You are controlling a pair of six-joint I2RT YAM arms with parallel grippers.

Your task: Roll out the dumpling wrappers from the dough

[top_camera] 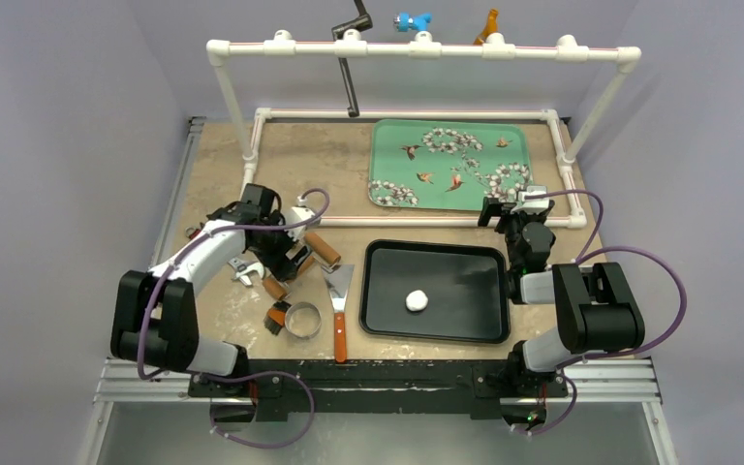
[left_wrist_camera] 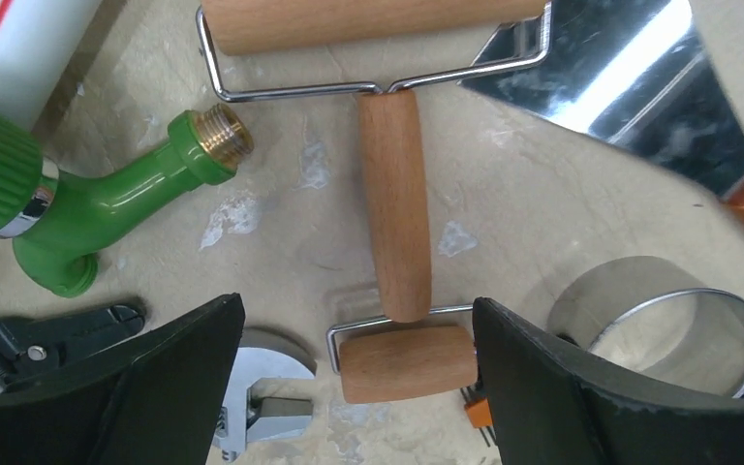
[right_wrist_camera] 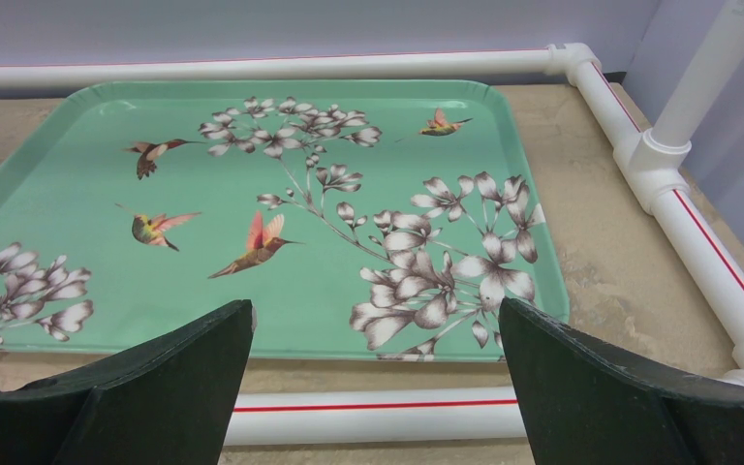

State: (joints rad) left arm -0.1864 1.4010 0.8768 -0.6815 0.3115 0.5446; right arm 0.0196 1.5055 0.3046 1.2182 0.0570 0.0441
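Left pincer (left_wrist_camera: 356, 325) spread wide above the wooden roller (left_wrist_camera: 395, 203), right pincer (right_wrist_camera: 376, 320) spread before the green tray (right_wrist_camera: 58, 194)

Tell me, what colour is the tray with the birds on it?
Mint green tray, with white flowers and hummingbirds. Right wrist view shows it best.

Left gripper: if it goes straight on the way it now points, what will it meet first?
Probably the wooden roller: its handle lies straight ahead, between the open fingers of the left gripper; depth unclear.
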